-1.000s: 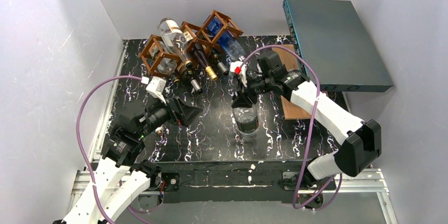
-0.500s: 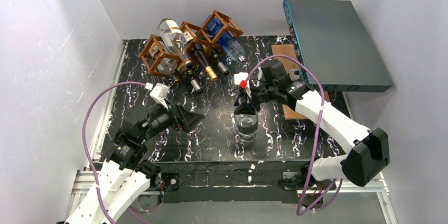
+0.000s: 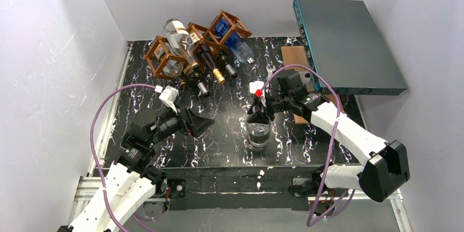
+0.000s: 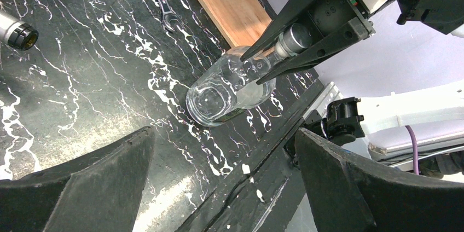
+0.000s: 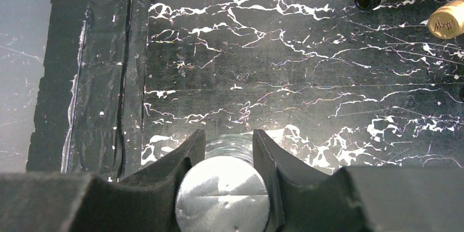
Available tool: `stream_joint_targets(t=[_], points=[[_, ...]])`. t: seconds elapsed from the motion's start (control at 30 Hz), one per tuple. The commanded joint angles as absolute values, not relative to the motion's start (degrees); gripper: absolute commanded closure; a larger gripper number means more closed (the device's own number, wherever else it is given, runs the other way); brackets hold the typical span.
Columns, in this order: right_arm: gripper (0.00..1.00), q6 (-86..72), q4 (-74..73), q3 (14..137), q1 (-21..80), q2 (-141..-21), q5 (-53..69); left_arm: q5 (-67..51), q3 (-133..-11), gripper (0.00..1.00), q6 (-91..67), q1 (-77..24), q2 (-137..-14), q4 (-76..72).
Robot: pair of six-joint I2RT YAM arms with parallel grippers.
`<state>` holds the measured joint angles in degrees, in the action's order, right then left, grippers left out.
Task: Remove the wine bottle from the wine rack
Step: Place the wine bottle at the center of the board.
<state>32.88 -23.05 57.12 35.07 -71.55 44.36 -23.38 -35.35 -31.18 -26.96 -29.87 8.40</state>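
Observation:
A clear glass wine bottle (image 3: pixel 257 132) with a silver cap (image 5: pixel 223 193) stands upright near the front middle of the black marbled table (image 3: pixel 219 144). My right gripper (image 3: pixel 257 112) is shut on its neck, fingers (image 5: pixel 189 158) pressed against both sides just under the cap. In the left wrist view the bottle (image 4: pixel 227 92) hangs from those fingers (image 4: pixel 306 29); its base is at the tabletop, contact unclear. My left gripper (image 3: pixel 199 122) is open and empty, left of the bottle and facing it. The reddish-brown wine rack (image 3: pixel 194 46) lies at the back left.
The rack still holds a clear bottle (image 3: pixel 179 38), dark bottles (image 3: pixel 210 59) and a blue bottle (image 3: pixel 232 40), necks pointing toward me. A wooden board (image 3: pixel 295 57) and a grey-green box (image 3: pixel 350 40) sit at the back right. A wrench (image 4: pixel 164 2) lies by the board.
My right gripper has carried the clear bottle a little nearer the table's front edge and set it more upright. My left gripper has shifted slightly right, still open.

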Motion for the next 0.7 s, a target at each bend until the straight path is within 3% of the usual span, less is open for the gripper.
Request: stream_joint_targets(t=[0.0,0.27,0.67], points=[[0.66,35.9,-19.2,56.3,33.7,-68.3,48.1,-25.7,-34.8,0.02,-31.1,-26.8,-30.7,5.8],[0.33,39.0,-26.0,59.0,31.4,-66.9,52.7,-28.5,-35.2,0.02,-28.2,-27.6,-33.2,4.2],[0.02,44.1,-46.2,80.3,27.1,-67.7,56.3,-21.9,-38.0,0.02,-9.4,-42.5,-41.9,-1.7]])
